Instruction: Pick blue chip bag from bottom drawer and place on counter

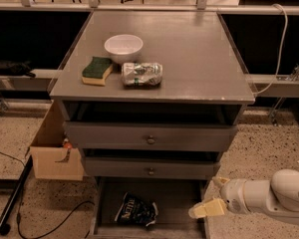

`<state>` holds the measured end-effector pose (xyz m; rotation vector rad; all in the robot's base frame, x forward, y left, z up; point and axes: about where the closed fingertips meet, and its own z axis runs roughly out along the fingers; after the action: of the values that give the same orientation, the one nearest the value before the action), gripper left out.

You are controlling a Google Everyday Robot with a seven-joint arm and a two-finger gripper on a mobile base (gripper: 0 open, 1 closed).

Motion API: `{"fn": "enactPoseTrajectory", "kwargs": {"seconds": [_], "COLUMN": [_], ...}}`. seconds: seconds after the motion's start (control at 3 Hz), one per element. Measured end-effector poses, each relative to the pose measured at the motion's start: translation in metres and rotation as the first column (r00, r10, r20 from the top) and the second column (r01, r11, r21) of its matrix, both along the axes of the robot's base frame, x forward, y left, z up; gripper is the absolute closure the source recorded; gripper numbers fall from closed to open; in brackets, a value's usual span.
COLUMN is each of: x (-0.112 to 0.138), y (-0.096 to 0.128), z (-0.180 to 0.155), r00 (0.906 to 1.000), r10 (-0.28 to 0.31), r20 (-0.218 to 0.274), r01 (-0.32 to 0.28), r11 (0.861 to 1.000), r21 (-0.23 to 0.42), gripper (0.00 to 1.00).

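Note:
The blue chip bag point(135, 210), dark and crumpled with white lettering, lies on the floor of the open bottom drawer point(177, 203), left of its middle. The counter point(194, 59) is the grey top of the cabinet. My gripper point(213, 195) is at the lower right, by the drawer's right edge, to the right of the bag and apart from it. Its two cream fingers point(207, 209) are spread open and hold nothing. The white arm runs off to the right.
On the counter's left part stand a white bowl point(123, 47), a green-and-yellow sponge point(97, 70) and a crushed silver-green can point(142, 74). Two knobbed drawers point(150, 139) sit slightly open above the bottom one. A cardboard box point(55, 156), a pole and cables lie at left.

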<state>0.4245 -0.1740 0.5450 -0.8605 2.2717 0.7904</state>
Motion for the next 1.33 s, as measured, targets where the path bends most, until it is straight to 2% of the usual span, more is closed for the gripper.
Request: {"fn": "enactPoseTrajectory", "kwargs": {"seconds": [0.33, 0.67, 1.0, 1.33], "x": [0.004, 0.011, 0.019, 0.027], "y": [0.018, 0.048, 0.074, 0.091], "z": [-0.018, -0.055, -0.099, -0.126], "r00": [0.9998, 0.9990, 0.9973, 0.9963], "r10": [-0.019, -0.044, -0.050, -0.044], "r20": [0.001, -0.009, -0.053, -0.073], "r01": [0.018, 0.045, 0.060, 0.059], "r11": [0.998, 0.990, 0.980, 0.974], "r21": [0.055, 0.132, 0.189, 0.217], "gripper": [0.00, 0.00, 0.00, 0.00]}}
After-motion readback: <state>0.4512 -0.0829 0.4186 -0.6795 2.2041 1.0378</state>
